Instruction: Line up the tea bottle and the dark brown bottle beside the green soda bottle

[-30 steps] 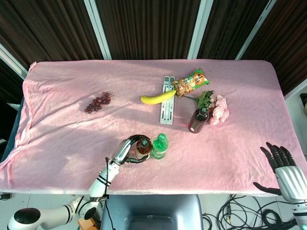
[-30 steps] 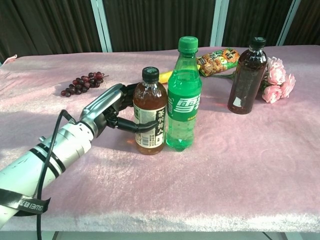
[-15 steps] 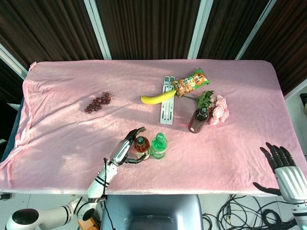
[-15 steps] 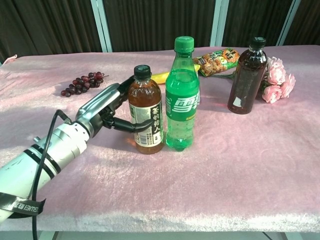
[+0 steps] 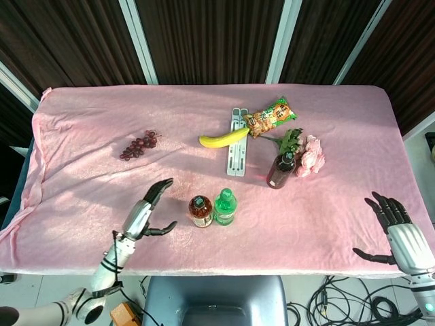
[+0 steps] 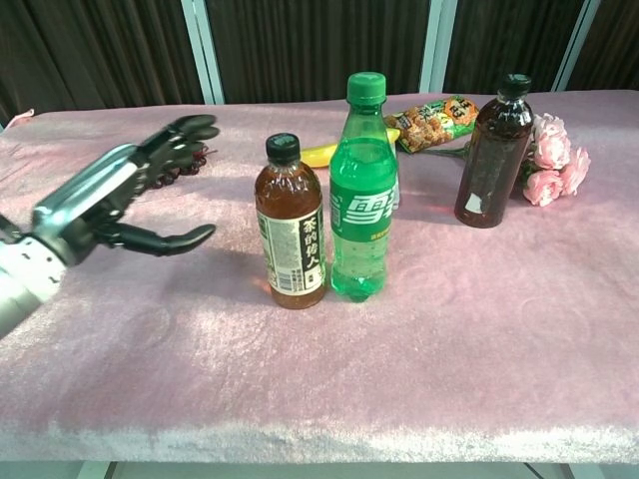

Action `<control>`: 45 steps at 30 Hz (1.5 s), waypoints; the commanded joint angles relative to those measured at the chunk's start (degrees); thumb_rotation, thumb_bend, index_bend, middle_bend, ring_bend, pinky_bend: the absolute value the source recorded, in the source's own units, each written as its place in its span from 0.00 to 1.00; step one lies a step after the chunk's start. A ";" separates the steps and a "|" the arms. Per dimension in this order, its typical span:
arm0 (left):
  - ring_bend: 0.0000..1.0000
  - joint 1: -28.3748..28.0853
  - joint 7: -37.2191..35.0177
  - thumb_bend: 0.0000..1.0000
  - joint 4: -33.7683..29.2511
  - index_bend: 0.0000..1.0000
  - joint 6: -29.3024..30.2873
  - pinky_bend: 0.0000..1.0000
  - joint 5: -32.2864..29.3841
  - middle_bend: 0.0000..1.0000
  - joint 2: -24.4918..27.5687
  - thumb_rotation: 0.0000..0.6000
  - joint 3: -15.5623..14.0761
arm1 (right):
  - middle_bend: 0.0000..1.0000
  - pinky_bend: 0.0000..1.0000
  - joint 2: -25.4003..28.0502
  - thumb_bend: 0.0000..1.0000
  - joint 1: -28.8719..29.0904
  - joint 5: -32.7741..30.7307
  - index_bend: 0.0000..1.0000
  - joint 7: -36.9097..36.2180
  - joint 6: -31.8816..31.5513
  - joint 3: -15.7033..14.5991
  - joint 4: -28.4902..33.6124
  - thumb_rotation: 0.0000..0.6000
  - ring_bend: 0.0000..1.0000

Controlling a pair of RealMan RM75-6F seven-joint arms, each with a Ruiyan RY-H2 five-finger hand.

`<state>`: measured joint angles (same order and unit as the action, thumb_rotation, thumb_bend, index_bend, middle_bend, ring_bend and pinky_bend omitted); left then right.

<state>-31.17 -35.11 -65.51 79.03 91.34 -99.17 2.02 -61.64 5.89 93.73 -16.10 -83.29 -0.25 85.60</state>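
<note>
Left hand (image 6: 105,205): fingers spread, holds nothing, apart from tea bottle.
Right hand (image 5: 396,234): fingers spread, holds nothing.
Tea bottle (image 6: 291,237): upright, just beside green soda bottle (image 6: 362,200).
Dark brown bottle (image 6: 493,153): upright near flowers (image 6: 554,158), apart from the others.

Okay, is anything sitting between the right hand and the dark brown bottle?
Nothing visible. The right hand is open at the table's near right corner, with only bare pink cloth between it and the dark brown bottle; the flowers sit just beside the bottle.
</note>
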 commanded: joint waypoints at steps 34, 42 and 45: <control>0.00 16.60 25.06 0.30 -3.65 0.00 4.64 0.00 -5.84 0.06 19.60 1.00 -1.66 | 0.10 0.14 -21.43 0.20 33.68 -13.53 0.19 -38.65 40.57 12.52 -26.53 1.00 0.04; 0.00 16.72 25.60 0.30 -4.79 0.00 3.45 0.00 -5.36 0.06 20.02 1.00 -1.54 | 0.32 0.29 -24.66 0.21 34.34 -15.07 0.55 -35.42 39.34 12.89 -28.93 1.00 0.22; 0.00 16.79 25.84 0.30 -5.03 0.00 3.19 0.00 -5.28 0.06 20.03 1.00 -1.42 | 0.37 0.32 -26.30 0.21 34.84 -16.17 0.62 -32.97 39.39 13.22 -30.41 1.00 0.26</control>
<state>-14.41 -9.32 -70.50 82.26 86.04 -79.13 0.57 -86.93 40.34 78.31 -50.35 -43.92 12.75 56.12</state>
